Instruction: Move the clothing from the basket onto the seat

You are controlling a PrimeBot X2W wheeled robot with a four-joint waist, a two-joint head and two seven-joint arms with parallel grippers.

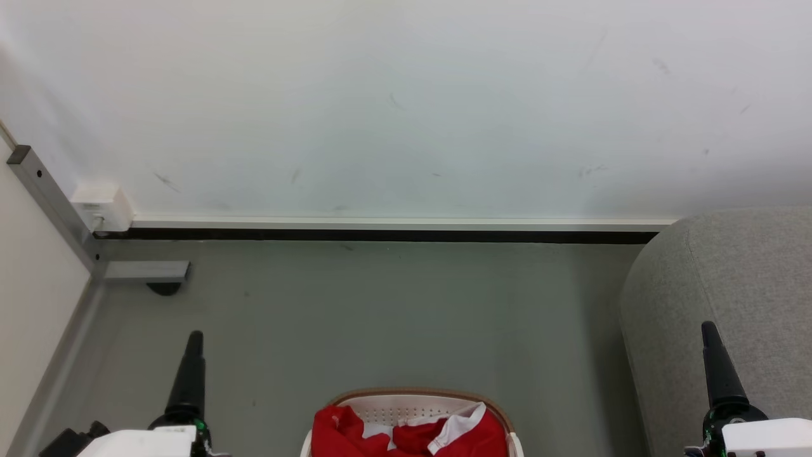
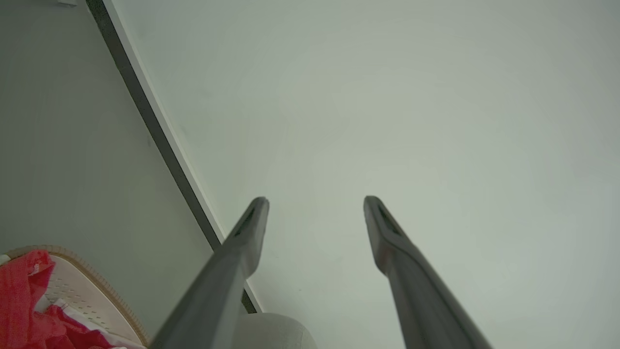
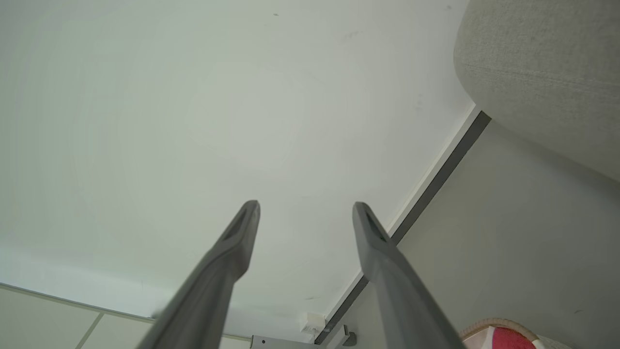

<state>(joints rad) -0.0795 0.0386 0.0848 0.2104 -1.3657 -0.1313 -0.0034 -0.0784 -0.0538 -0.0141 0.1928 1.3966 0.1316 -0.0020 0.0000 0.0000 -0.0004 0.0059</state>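
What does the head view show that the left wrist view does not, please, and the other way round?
Head view: the right pincer, seen against the seat, and the grey metal post in the left corner. Left wrist view: a look along the spread fingers of the left pincer, with the open gap between them. Both: the basket holding the red clothing, the seat, and the dark skirting strip.

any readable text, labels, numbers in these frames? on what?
None can be read.
Wall box: a faint mark on its face, too small to tell whether it is text.
Clothing, basket, seat: no print or label visible.
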